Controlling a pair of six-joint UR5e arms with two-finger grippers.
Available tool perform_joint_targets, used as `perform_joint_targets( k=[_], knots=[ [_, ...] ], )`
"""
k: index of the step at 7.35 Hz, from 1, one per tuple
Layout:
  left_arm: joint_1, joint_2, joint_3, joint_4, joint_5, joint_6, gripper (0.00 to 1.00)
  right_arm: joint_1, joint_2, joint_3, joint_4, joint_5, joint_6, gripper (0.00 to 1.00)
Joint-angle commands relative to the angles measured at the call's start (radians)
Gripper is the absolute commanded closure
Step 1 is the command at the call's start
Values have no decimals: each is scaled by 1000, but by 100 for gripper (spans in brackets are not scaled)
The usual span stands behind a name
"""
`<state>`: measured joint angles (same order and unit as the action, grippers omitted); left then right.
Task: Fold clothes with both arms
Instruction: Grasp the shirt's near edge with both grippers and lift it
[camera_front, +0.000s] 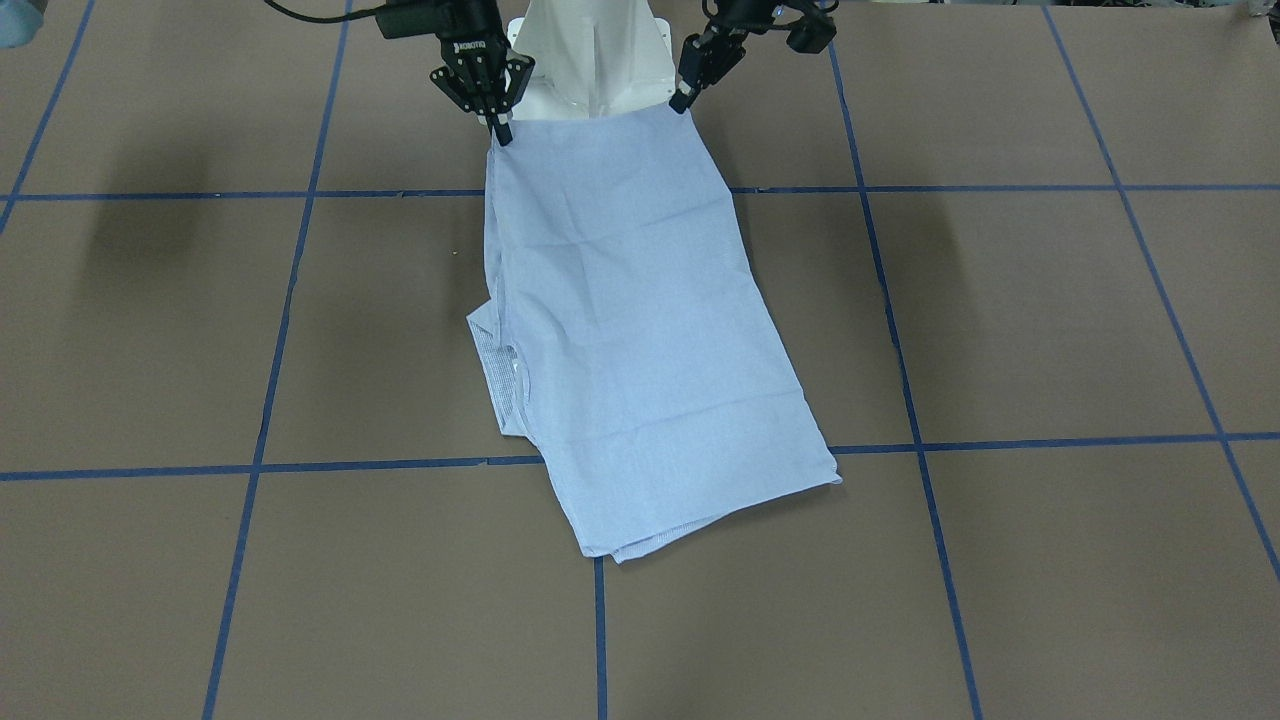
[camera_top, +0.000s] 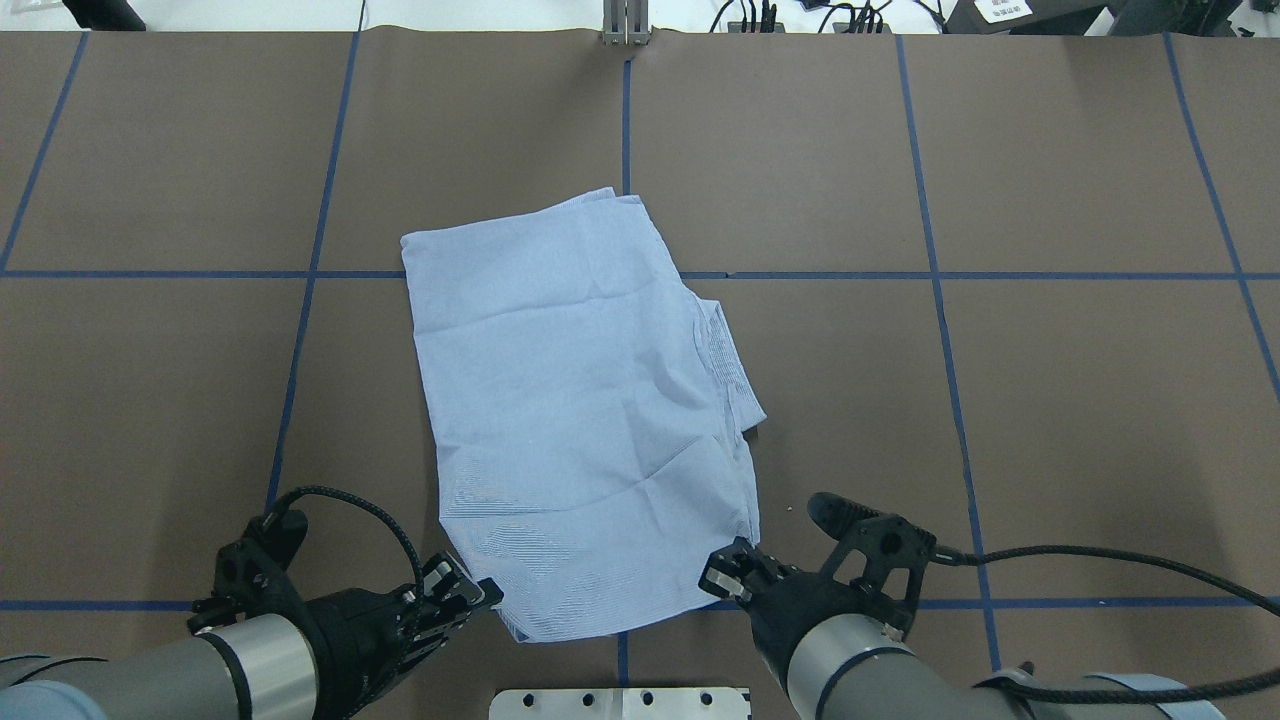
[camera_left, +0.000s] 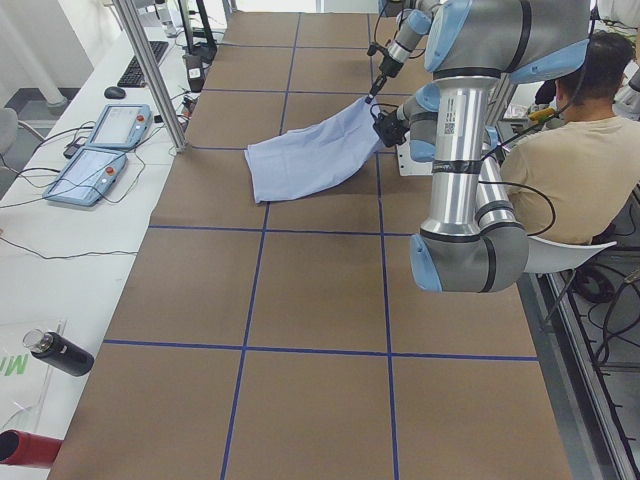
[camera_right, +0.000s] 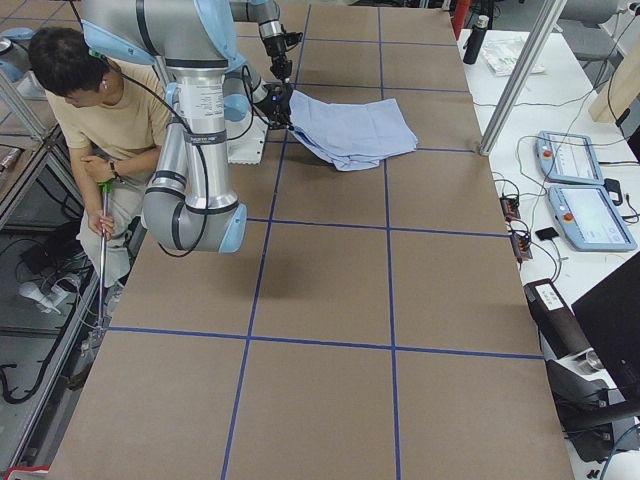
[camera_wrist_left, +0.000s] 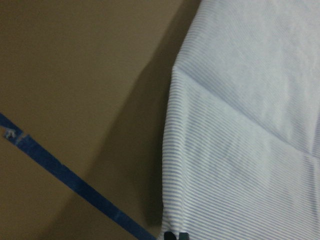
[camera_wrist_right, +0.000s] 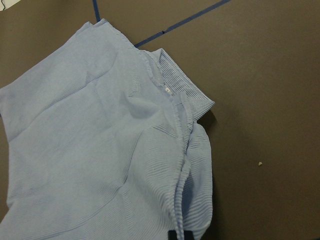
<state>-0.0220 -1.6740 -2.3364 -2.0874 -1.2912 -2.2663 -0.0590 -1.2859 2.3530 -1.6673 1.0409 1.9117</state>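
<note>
One light blue, finely striped shirt (camera_front: 640, 330) lies folded into a long panel on the brown table (camera_front: 1000, 320). It runs slantwise from the robot's side out toward the middle. Its far end rests flat across a blue tape line (camera_front: 1000, 440). Its near edge is drawn up off the surface, stretched taut between the two grippers. On the side of the robot's right arm, a banded piece (camera_wrist_right: 182, 90) with one pale button sticks out from under the top layer; whether it is collar or cuff I cannot tell.

The right gripper (camera_front: 502, 132) pinches one near corner, fingers closed on the cloth and pointing steeply down. The left gripper (camera_front: 684, 100) clamps the other near corner, tilted inward. In the overhead view the left arm (camera_top: 250, 650) and right arm (camera_top: 850, 660) come in low from the near edge, wrists bent toward each other. Between them stands the white pedestal (camera_front: 590, 60), just behind the lifted edge.
</note>
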Motion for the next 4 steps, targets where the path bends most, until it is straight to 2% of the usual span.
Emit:
perform_joint_targets(
  k=[1, 2, 3, 4],
  knots=[
    [-36, -7, -129, 132, -96, 26, 100, -62, 28, 130, -164, -25, 27, 100],
    [-77, -42, -103, 198, -120, 90, 100, -1, 65, 74, -166, -18, 17, 100],
    [-143, -99, -28, 222, -122, 164, 100, 90, 168, -52, -164, -6, -14, 100],
    [-221, -163, 73, 245, -123, 216, 100, 182, 248, -155, -155, 46, -51, 100]
  ],
)
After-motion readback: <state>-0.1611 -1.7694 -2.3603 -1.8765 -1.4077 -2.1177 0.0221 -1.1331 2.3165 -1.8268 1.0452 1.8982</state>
